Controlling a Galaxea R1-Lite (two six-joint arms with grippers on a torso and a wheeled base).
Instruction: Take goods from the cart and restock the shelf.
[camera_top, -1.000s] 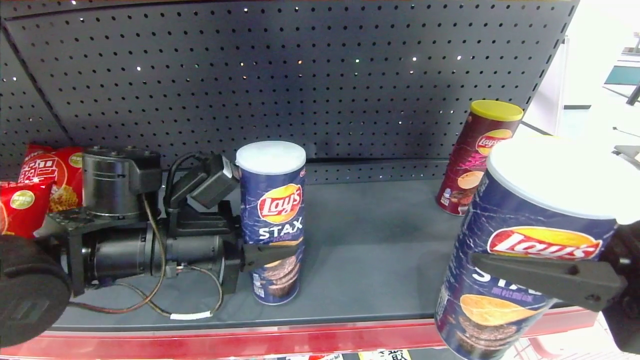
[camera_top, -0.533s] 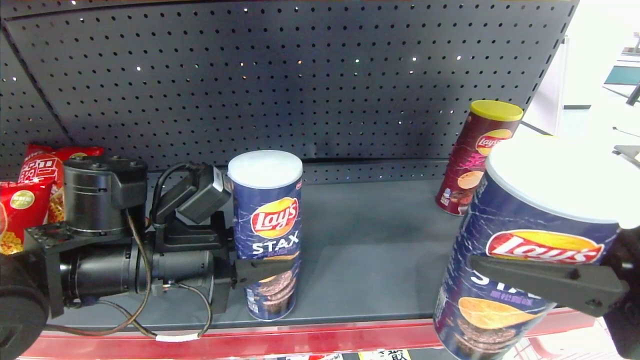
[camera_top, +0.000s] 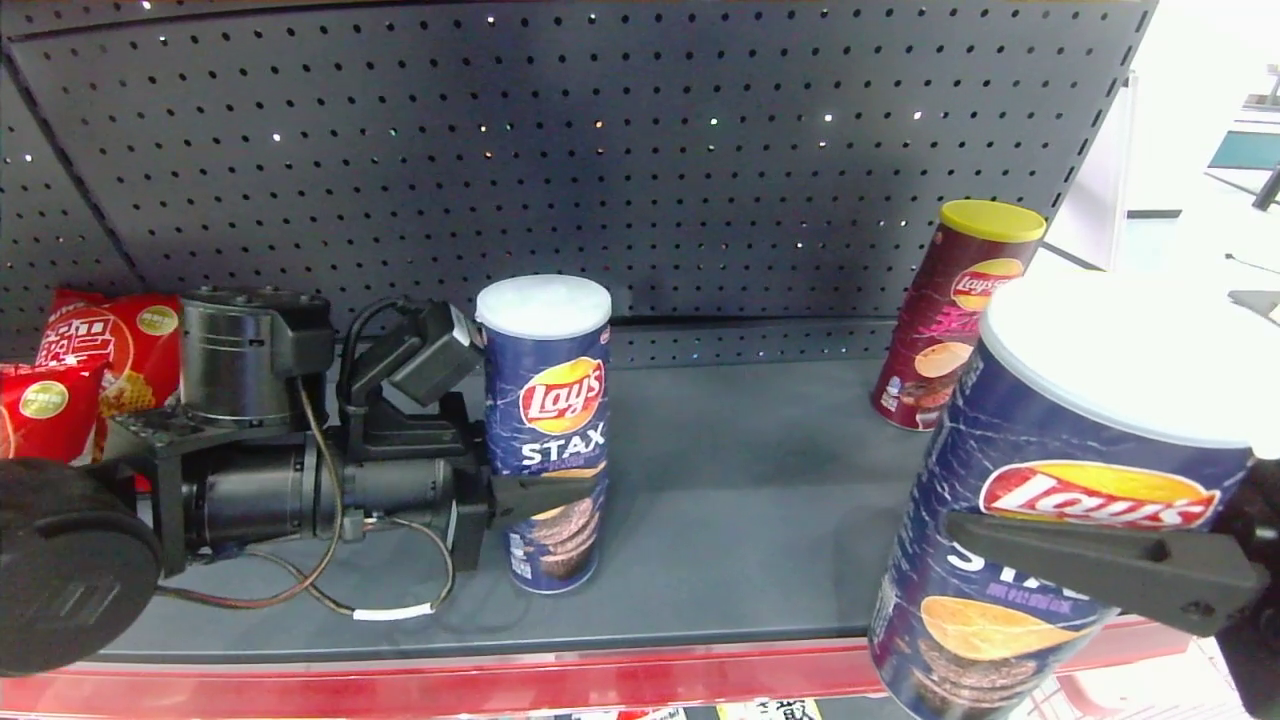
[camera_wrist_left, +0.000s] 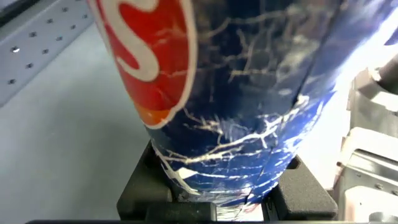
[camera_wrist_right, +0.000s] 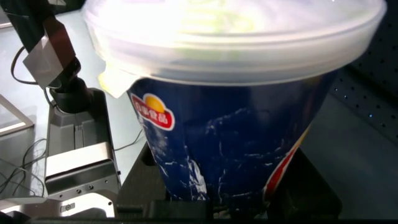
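A blue chip can with a white lid (camera_top: 545, 400) stands upright on the dark shelf (camera_top: 740, 500), left of centre. My left gripper (camera_top: 560, 492) is shut on its lower half from the left. The left wrist view shows the same can (camera_wrist_left: 236, 106) close up between the jaws. A second blue can (camera_top: 1060, 480) hangs at the front right, over the shelf's red front edge (camera_top: 500, 685). My right gripper (camera_top: 1100, 570) is shut on it, one finger (camera_top: 1090, 565) crossing its front. In the right wrist view that can (camera_wrist_right: 236, 124) sits between the jaws, lid toward the camera.
A maroon can with a yellow lid (camera_top: 955, 310) stands at the back right of the shelf. Red snack bags (camera_top: 90, 360) lie at the far left behind my left arm. A perforated back wall (camera_top: 600, 150) closes the rear. Bare shelf lies between the two cans.
My left gripper, with its can, first drew toward the front left, then went back to the right and deeper onto the shelf. The right gripper's can has barely moved.
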